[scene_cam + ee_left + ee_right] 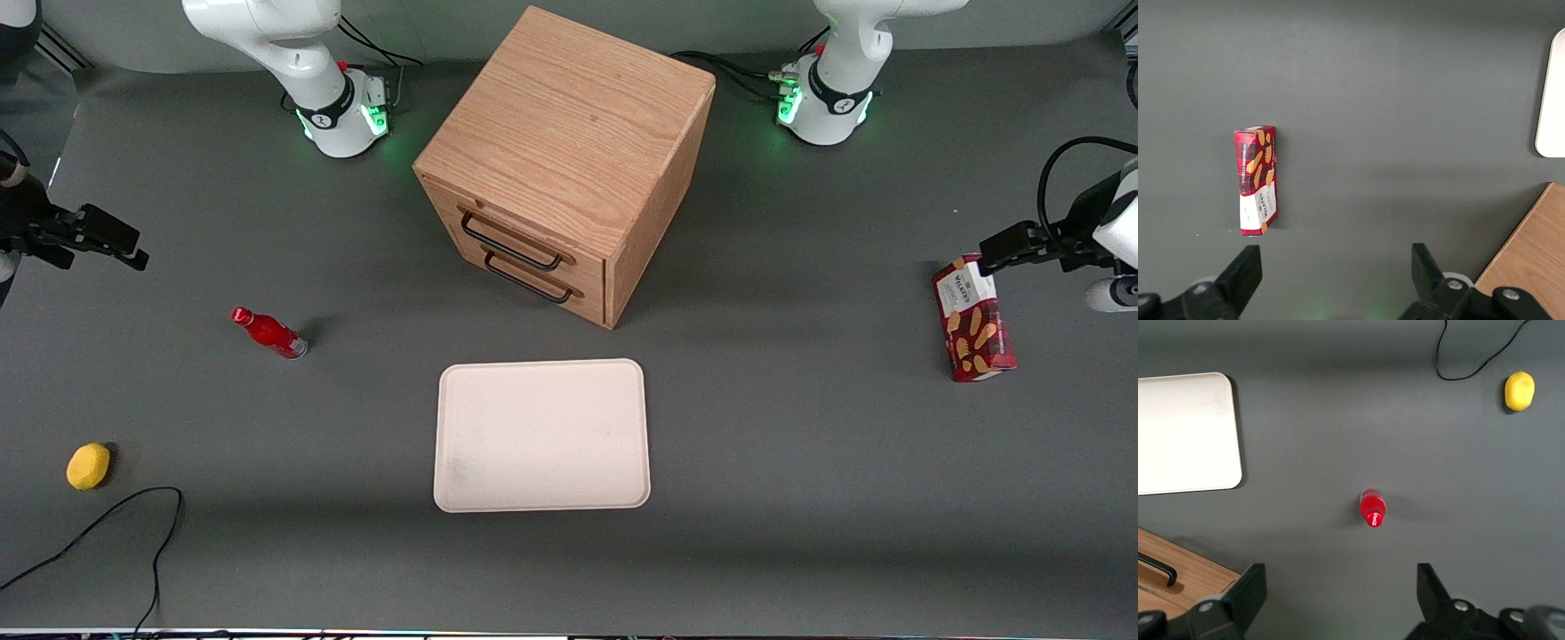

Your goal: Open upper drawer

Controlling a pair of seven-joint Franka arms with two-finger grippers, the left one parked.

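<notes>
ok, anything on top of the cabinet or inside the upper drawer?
Cabinet top is bare wood. The upper drawer is closed, so its contents are hidden. The gripper is open, hanging above the table toward the working arm's end.

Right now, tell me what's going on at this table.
Nothing is being handled yet. The right arm's black two-finger gripper hangs open above the grey table near the small red bottle, apart from the light-oak cube cabinet. Its shallow upper drawer, with the thin black bar handle, is shut.

The upper drawer (520,233) is a shallow light-oak front, topmost in the cube cabinet (569,133). It sits shut, flush with the cabinet. A long thin black bar handle (508,243) runs across it.
</notes>
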